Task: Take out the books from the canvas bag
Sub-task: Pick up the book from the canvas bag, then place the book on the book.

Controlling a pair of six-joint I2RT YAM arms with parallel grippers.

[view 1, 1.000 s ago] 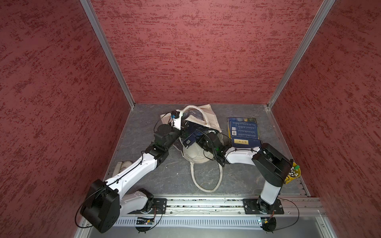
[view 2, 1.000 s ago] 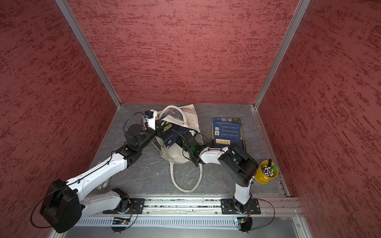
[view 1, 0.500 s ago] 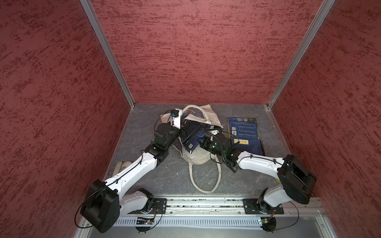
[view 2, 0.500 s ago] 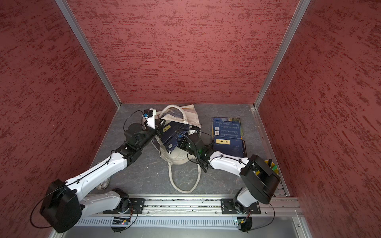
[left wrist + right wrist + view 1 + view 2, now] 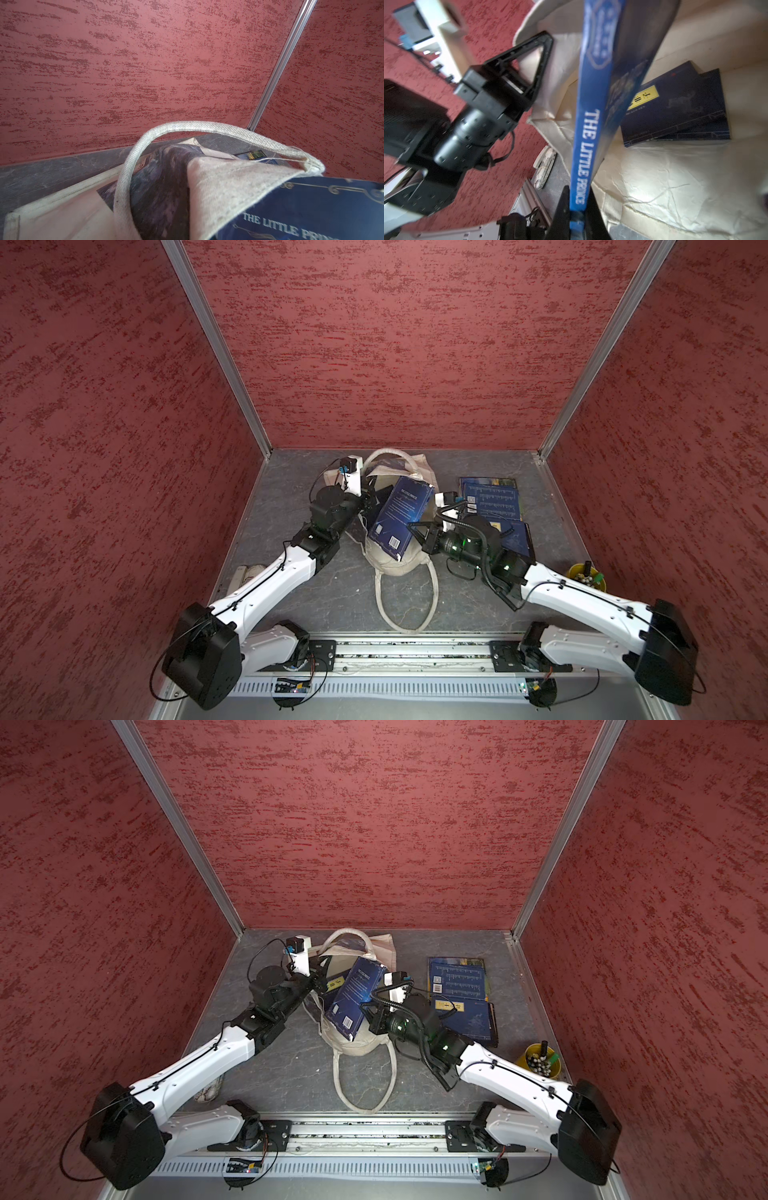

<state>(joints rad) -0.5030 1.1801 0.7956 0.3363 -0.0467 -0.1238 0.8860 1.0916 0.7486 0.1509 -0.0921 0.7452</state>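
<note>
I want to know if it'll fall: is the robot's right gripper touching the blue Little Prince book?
Touching. The right wrist view shows the right gripper pinching the blue book by its spine, one jaw on each side.

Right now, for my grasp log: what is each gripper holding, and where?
The right gripper clamps the blue Little Prince book near the middle of its spine. The left gripper seems to pinch the rim of the canvas bag.
</note>
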